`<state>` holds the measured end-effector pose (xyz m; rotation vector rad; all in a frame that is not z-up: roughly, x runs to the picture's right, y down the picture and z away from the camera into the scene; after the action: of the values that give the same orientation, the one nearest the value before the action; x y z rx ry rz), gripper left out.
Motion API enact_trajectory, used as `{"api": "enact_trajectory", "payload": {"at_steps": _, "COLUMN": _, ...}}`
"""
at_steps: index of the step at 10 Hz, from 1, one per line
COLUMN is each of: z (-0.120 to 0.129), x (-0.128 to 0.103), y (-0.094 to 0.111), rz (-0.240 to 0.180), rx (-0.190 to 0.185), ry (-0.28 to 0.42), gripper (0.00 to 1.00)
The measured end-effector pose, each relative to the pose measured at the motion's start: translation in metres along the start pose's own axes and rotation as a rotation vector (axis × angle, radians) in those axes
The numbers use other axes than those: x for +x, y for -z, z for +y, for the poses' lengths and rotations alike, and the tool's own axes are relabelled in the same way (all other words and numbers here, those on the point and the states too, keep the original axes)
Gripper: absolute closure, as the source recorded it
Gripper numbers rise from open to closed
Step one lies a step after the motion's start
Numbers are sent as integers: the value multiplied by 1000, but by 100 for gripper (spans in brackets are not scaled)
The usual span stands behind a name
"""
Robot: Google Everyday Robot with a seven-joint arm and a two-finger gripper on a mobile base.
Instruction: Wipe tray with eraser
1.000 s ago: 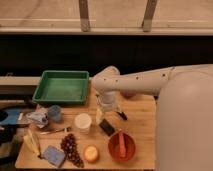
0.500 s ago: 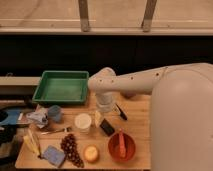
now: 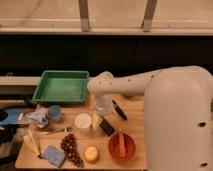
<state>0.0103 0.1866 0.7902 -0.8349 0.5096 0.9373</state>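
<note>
Behind the scene we see a dark wall under a bright window band, and in front of it a wooden table (image 3: 137,107) crowded with small things. The white robot arm (image 3: 150,82) enters from the right and bends over the middle of the table. This seems a sensible place to us, because both things of the task are near it.

The green tray (image 3: 42,90) sits at the back left corner of the table, flat and with nothing inside. It is just beside the wrist and ready to be wiped.

At the front right stands an orange bowl (image 3: 114,152). A white cup (image 3: 82,122) is in the middle and a blue cup (image 3: 55,113) at the left. A bunch of dark grapes (image 3: 71,149) and a blue sponge (image 3: 53,155) lie near the front edge.

The gripper (image 3: 103,108) hangs down from the wrist over the table, between the tray and the eraser (image 3: 106,126). We cannot tell how wide it is, and it seems to hold nothing. The eraser, a small black block, lies on the wood just in front of the gripper, beside the white cup and apart from the tray. A black-handled utensil (image 3: 119,110) lies just to the right. We judge that the pick-up of the eraser is the step in hand and the wiping is not yet begun.
</note>
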Motion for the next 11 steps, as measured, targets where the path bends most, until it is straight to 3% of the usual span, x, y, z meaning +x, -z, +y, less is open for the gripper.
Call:
{"api": "enact_trajectory", "payload": {"at_steps": 3, "z": 9, "x": 0, "y": -20, "rz": 34, "rx": -38, "ry": 11, "gripper": 20}}
{"api": "enact_trajectory", "payload": {"at_steps": 7, "z": 7, "x": -6, "y": -47, "rz": 104, "rx": -49, "ry": -9, "gripper": 20}}
{"api": "enact_trajectory", "payload": {"at_steps": 11, "z": 2, "x": -18, "y": -48, "rz": 125, "rx": -33, "ry": -16, "gripper": 20}}
